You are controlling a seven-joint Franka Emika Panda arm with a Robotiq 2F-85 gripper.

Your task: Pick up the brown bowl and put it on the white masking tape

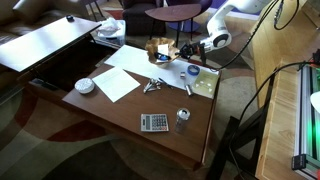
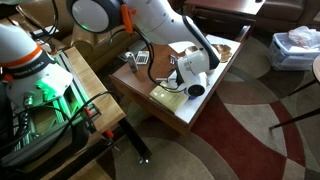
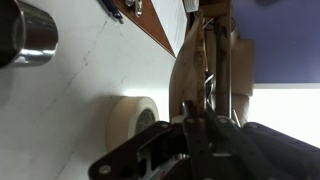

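In the wrist view my gripper (image 3: 208,75) is shut on the brown bowl (image 3: 240,70). I see the bowl edge-on as a tan wall between and behind the fingers. The white masking tape (image 3: 133,120) lies flat on the white paper just left of the bowl, with its dark hollow centre partly showing. I cannot tell whether bowl and tape touch. In both exterior views the gripper (image 1: 181,52) (image 2: 184,68) is low over the far end of the table, and in the first the bowl and tape show beside it.
A shiny metal cup (image 3: 25,35) stands beyond the tape. On the wooden table (image 1: 120,110) are a white ribbed dish (image 1: 85,86), a grey calculator (image 1: 154,122), a silver can, white papers (image 1: 117,84) and a bluish-white round object (image 1: 192,70).
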